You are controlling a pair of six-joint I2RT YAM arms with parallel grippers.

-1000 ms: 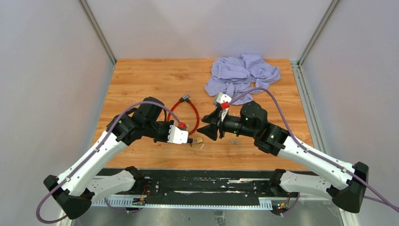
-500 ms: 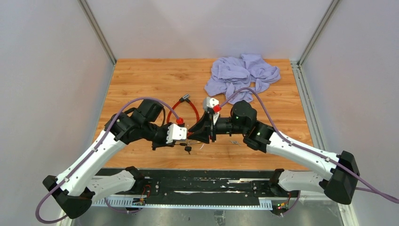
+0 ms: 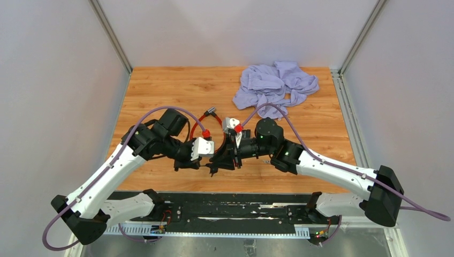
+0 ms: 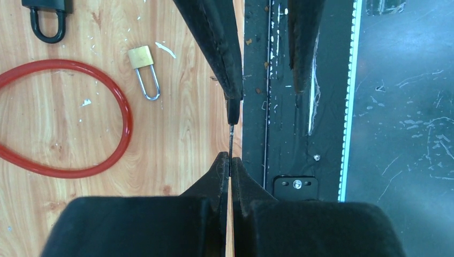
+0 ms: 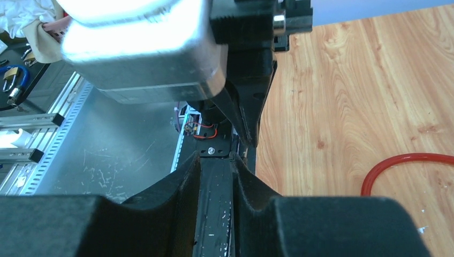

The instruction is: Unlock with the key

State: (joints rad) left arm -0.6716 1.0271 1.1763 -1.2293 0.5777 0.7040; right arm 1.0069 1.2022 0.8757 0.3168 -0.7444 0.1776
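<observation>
- 2 grippers are hovering tip to tip over the near edge of the light wooden table [image 4: 176, 134].
- Clamped tight, the left gripper [image 4: 230, 160] is pinching the blade of the black-headed metal key [image 4: 233, 113], held edge-on.
- With its jaws narrowly apart, the right gripper [image 5: 218, 160] is touching the key's head with 1 finger.
- Off to the side, the small brass padlock [image 4: 142, 58] is lying flat just beside the red cable loop [image 4: 124, 115], apart from both grippers.
</observation>
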